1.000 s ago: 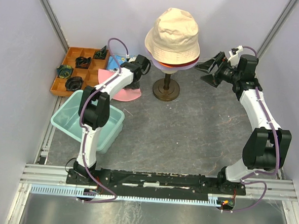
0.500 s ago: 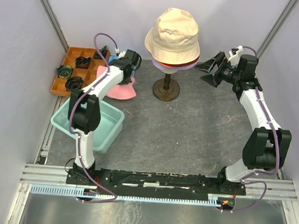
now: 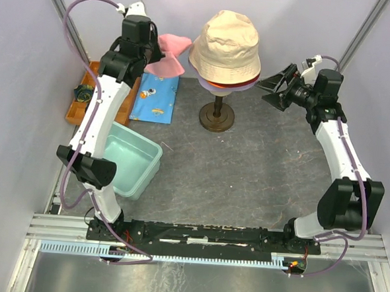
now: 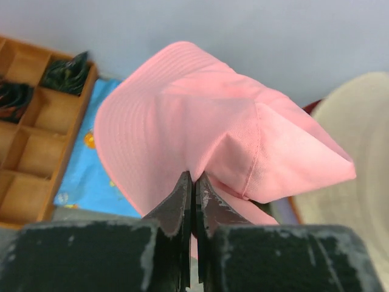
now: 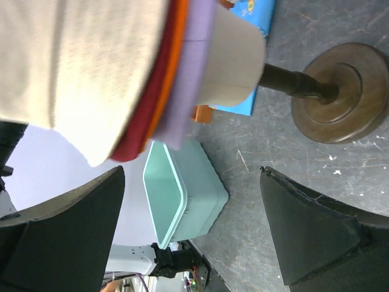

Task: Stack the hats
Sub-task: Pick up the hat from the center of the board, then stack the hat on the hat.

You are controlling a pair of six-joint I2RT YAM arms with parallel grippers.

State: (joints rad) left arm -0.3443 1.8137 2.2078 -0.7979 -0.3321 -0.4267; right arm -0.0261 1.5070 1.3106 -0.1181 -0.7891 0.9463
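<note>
Rail (image 3: 209,234) of aluminium runs along your near edge. Beyond it the surface (image 3: 246,169) is dark grey and mottled, scuffed pale in spots. A teal tub (image 3: 124,165) sits nearest you, left of centre. Farther back on the left a blue patterned cloth (image 3: 155,98) lies flat, with a wooden compartment tray (image 3: 78,109) just beside it against the left wall, dark items in several cells. At centre-back a mannequin head (image 5: 234,61) stands on a dark round-footed stand (image 3: 217,114). Pale lilac walls (image 3: 18,109) close in left, right and rear.

Hats on the head, top down: cream hat (image 3: 225,45), dark red hat (image 5: 143,131), orange hat (image 5: 173,61), lavender hat (image 5: 191,79). Only the rims of the lower three show.

Your left claw (image 4: 193,182) is raised high at back left, fingers pressed together on a fold of the pink hat (image 4: 200,134). That hat hangs clear of the surface, above the cloth and just left of the stack. Whether it touches the cream brim, you cannot tell.

Your right claw (image 3: 270,90) has its fingers spread wide and holds nothing. It is level with the stack's brims, to their right, and apart from them.

The cloth print shows small cartoon figures, too small to read.
</note>
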